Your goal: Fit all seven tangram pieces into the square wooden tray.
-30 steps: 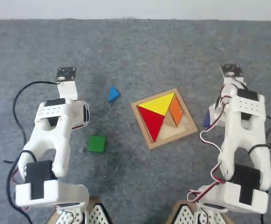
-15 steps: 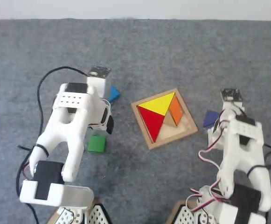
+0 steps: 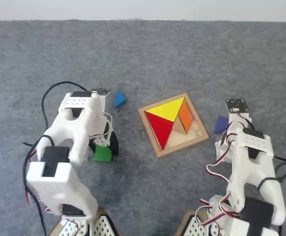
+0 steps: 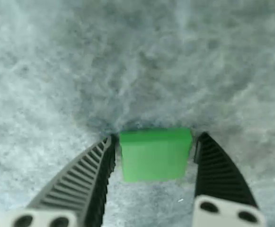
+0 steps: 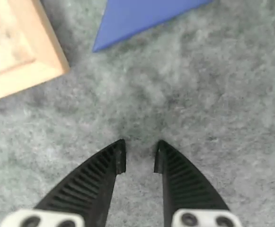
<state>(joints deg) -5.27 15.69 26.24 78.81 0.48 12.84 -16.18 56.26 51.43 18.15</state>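
Note:
The square wooden tray (image 3: 198, 133) lies tilted at mid table and holds a yellow triangle (image 3: 168, 110), a red triangle (image 3: 161, 129) and an orange piece (image 3: 185, 116). A green square (image 3: 102, 154) lies on the carpet left of the tray. My left gripper (image 4: 156, 138) is down over this green square (image 4: 155, 153), open, with one finger close on each side. A light blue triangle (image 3: 119, 99) lies farther back. A dark blue piece (image 3: 221, 124) sits right of the tray. My right gripper (image 5: 139, 153) hovers just short of the dark blue piece (image 5: 142, 14), fingers slightly apart and empty.
Grey carpet covers the whole table. The tray's corner (image 5: 19, 52) lies close to my right gripper. The left arm (image 3: 74, 132) stands over the green square, and the right arm (image 3: 248, 152) rises at the near right. Cables loop beside both arms.
The left arm swung right and dropped over the green square. The right arm drew back toward the near edge, uncovering the dark blue piece.

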